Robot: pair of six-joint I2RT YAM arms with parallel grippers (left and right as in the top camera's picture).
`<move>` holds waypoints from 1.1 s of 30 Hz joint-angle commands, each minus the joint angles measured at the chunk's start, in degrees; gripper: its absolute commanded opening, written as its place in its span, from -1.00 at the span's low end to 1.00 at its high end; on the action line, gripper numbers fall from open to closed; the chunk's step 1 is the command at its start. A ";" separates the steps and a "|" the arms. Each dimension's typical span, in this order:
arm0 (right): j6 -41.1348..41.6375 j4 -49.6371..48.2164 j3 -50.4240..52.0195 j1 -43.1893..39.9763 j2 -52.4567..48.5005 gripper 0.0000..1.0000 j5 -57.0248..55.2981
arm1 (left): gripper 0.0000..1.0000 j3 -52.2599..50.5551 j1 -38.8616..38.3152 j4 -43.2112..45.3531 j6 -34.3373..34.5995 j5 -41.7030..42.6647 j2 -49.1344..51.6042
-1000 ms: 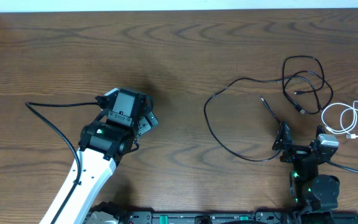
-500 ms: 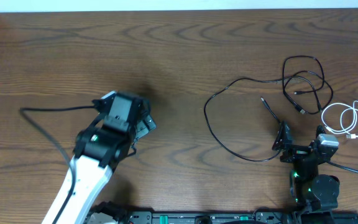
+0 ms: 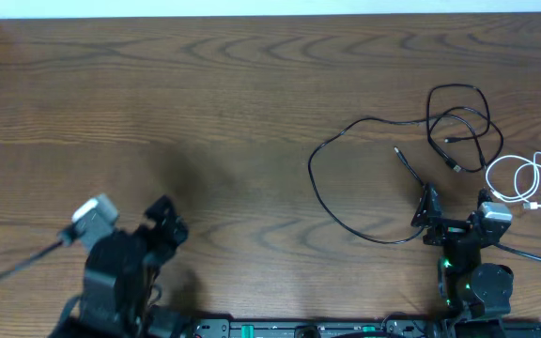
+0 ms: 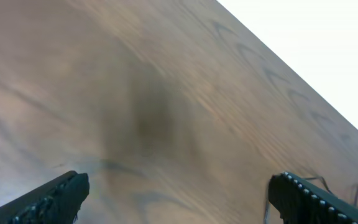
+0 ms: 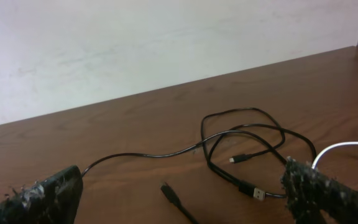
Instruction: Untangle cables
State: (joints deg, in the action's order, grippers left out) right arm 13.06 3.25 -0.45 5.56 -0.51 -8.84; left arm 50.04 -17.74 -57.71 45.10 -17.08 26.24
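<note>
Overhead: the black cable (image 3: 310,174) sprawls at 3 o'clock on the counter (image 3: 252,94), with the white cable (image 3: 533,202) coiled just beside its loops. The right claw (image 3: 455,202) sits wide at 5 o'clock facing them, likely placed to reach. The left claw (image 3: 131,223) is at 7 o'clock, well apart.
Left wrist: that claw is wide over bare counter.
Right wrist: the claw is wide and empty, framing the black loops.
</note>
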 commanded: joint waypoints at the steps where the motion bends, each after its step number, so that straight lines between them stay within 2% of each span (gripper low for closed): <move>1: 0.17 0.20 0.13 -0.37 0.20 0.99 -0.20 | 0.96 -1.40 0.31 -2.08 -0.55 -2.19 -2.67; 11: 0.17 0.17 0.13 -0.37 0.20 0.99 -0.20 | 0.96 -12.37 0.79 -1.92 0.17 -2.03 -18.78; 16: 0.17 0.20 0.13 -0.37 0.20 0.99 -0.20 | 0.96 -14.75 1.88 -1.75 0.13 -2.14 -26.12; 21: 0.17 0.20 0.13 -0.37 0.20 0.99 -0.20 | 0.96 -16.17 1.92 1.49 0.13 -3.61 -26.12; 25: 0.17 0.20 0.13 -0.37 0.20 0.98 -0.20 | 0.95 -18.25 1.92 12.85 0.04 -6.69 -26.12; 30: 0.17 0.20 0.13 -0.37 0.20 0.98 -0.20 | 0.96 -22.27 1.92 32.44 -6.47 -6.95 -26.12; 33: 0.17 0.20 0.13 -0.37 0.20 0.99 -0.20 | 0.96 -25.22 1.92 41.64 -7.43 -6.97 -26.12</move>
State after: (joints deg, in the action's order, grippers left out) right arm 13.06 3.27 -0.45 5.56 -0.51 -8.84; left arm 26.96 -16.10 -19.03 40.99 -22.83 0.30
